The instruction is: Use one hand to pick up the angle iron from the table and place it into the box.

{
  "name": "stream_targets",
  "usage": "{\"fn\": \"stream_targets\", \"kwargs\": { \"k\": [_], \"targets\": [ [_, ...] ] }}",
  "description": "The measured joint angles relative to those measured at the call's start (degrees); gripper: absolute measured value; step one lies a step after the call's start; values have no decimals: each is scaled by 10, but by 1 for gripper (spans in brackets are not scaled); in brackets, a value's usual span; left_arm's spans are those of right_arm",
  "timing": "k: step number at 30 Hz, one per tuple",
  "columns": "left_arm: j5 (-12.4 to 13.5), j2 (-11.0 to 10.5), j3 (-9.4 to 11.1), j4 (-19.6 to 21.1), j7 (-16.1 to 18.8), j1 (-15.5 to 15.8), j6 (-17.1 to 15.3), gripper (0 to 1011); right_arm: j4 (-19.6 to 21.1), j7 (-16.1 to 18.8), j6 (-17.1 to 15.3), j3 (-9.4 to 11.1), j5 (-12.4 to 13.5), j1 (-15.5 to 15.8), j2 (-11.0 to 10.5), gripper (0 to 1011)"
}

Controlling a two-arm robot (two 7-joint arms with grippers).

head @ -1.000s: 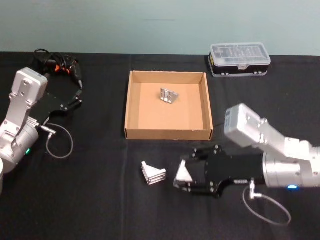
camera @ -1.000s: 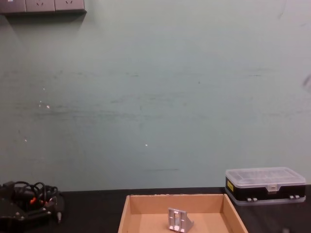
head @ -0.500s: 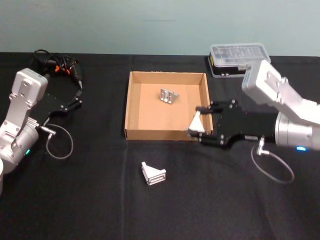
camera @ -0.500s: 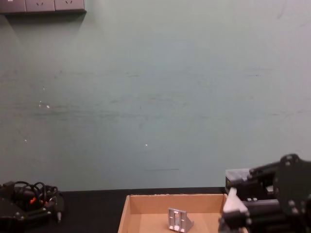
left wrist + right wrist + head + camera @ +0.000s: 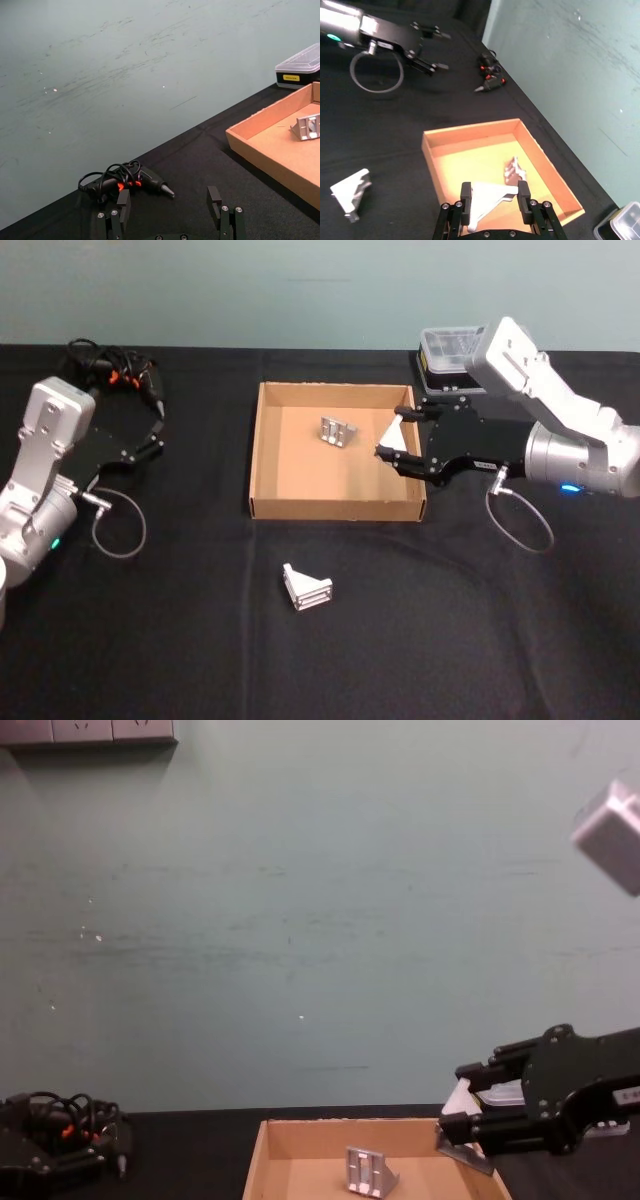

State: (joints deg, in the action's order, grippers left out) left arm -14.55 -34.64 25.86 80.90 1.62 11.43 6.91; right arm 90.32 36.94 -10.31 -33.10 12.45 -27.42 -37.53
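Because our right end effector (image 5: 402,448) grips the angle iron (image 5: 390,442) over the cardboard box (image 5: 330,508) near its right wall, a release may catch that rim; our left end effector (image 5: 152,432) idles far left, fingers spread.

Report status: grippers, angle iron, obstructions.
Black right gripper shut on silver angle iron, over right edge of tan cardboard box. Left gripper open, parked left. Second angle iron inside box.
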Motion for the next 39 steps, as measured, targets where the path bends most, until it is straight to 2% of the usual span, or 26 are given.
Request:
{"fn": "stream_targets", "kwargs": {
  "k": [13,22,30,39],
  "targets": [
    [0,0,0,0,0,0,0,1000,-140,5,15,-24,-37,-56,67,568],
    [0,0,0,0,0,0,0,1000,-219,12,29,-34,-53,-91,108,568],
    [0,0,0,0,0,0,0,1000,-258,20,37,-38,-58,-108,128,568],
    [0,0,0,0,0,0,0,1000,-274,27,38,-39,-60,-115,137,585]
  ]
}}
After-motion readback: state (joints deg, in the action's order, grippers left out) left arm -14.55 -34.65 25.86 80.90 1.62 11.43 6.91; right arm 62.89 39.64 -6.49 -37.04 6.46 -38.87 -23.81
